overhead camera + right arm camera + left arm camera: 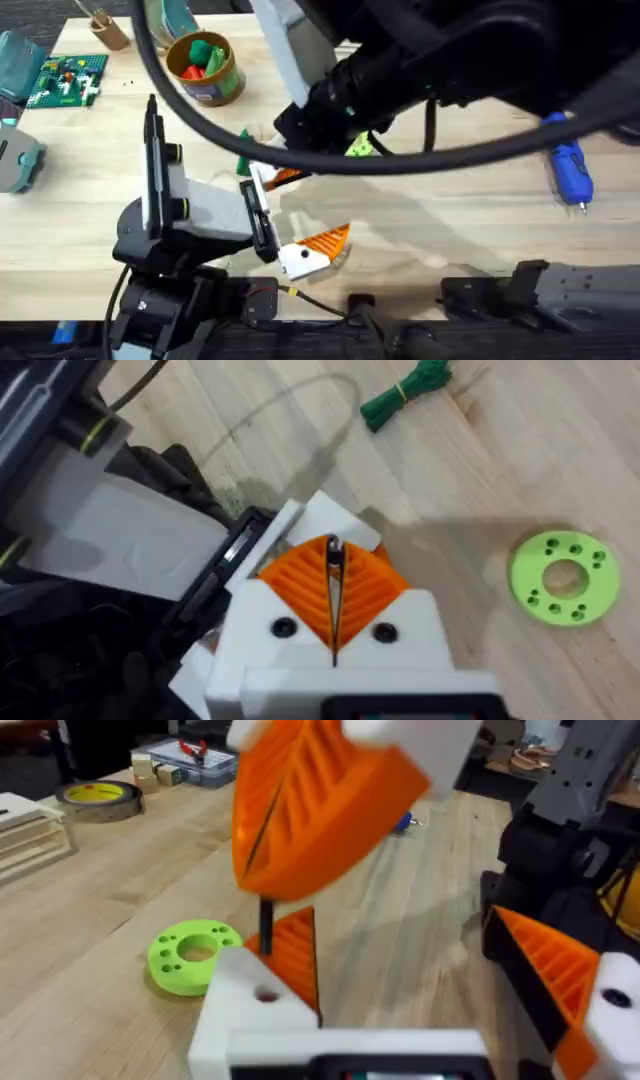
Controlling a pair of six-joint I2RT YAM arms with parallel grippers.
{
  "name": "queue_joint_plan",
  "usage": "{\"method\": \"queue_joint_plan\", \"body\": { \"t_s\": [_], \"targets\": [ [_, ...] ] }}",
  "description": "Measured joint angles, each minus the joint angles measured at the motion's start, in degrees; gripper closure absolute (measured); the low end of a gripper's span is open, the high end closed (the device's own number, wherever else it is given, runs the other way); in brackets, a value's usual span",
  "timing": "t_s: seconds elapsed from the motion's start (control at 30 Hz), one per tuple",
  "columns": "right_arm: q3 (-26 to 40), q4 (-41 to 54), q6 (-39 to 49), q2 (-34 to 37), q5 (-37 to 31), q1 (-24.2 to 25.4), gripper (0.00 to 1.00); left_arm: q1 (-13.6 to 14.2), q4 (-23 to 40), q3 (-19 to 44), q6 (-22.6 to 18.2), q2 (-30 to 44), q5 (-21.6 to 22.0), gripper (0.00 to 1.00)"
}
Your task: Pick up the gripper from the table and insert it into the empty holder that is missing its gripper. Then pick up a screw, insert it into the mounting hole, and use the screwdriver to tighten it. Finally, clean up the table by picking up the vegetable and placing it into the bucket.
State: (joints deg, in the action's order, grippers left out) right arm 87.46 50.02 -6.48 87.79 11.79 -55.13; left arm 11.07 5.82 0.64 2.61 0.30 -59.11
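Showing the screw-insertion step, with tightening and clean-up not yet done.

Overhead: the left pincer (308, 208) lies at centre frame, its fingers spread and nothing between them. The right arm crosses the middle, large and dark, to just above it. The screwdriver (572, 175) lies untouched at the right edge of the bench (450, 230). The vegetable (243, 155) lies on the bench left of centre, below the bucket (232, 82) at upper centre-left. The bucket holds red and green toy pieces. A bright green disc (360, 147) sits near centre.

Left wrist: the orange fingertip wedge (295, 955) appears already seated on the white holder (240, 1015), whose mounting hole (266, 993) faces up, unfilled. The right pincer (262, 895) hangs directly above, with a dark screw (266, 925) pointing down, its tip just short of the hole.

Right wrist: the right pincer is clenched, its orange pads (365, 585) pressed together on the screw, over the left arm's white finger. The vegetable lies well apart.

Judgement: the next move calls for a straight descent in line with the hole. The pincer should let go only once the screw stands by itself, and then fetch the screwdriver. A tilted screw could topple out.
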Motion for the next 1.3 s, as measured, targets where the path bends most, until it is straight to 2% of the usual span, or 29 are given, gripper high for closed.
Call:
{"method": "queue_joint_plan", "body": {
  "t_s": [0.4, 0.7, 1.3],
  "targets": [
    [0.00, 1.49, -0.81, 0.98, 1.66, -0.11, 0.996, 0.00, 0.05, 0.00, -2.47, 0.01, -0.24, 0.008],
    [0.00, -1.04, -0.81, 2.60, 1.82, -0.09, 0.996, 0.00, 0.11, 0.00, -2.64, 0.02, -0.24, 0.008],
    [0.00, 2.17, 0.64, 2.60, 0.94, -0.09, 0.996, -0.02, 0.13, 0.00, -2.12, 0.02, -0.20, 0.007]
  ]
}}
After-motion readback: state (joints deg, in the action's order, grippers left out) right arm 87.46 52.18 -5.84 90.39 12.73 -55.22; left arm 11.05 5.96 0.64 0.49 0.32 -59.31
